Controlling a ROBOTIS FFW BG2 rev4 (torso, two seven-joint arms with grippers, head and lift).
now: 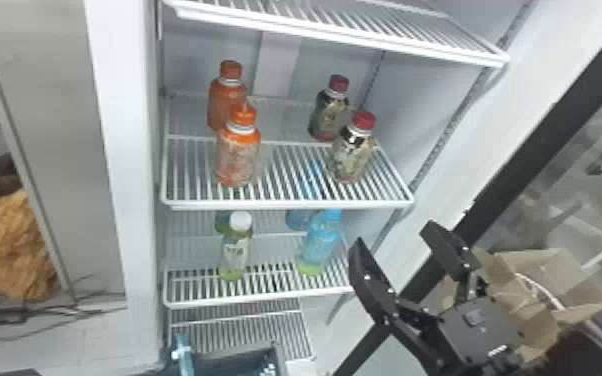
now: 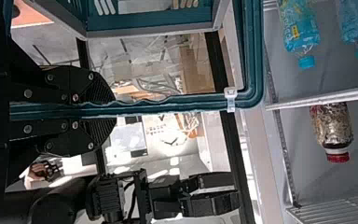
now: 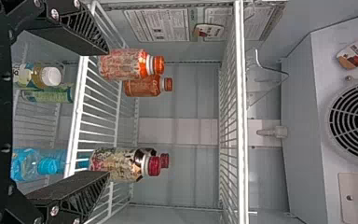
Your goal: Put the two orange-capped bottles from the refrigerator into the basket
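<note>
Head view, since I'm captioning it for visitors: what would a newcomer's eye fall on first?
Most likely the front orange-capped bottle and its twin-capped neighbour behind, at the left of a white wire shelf, with two red-capped bottles at its right. Next comes the black right end effector, spread open at lower right, then the basket at the bottom edge.
</note>
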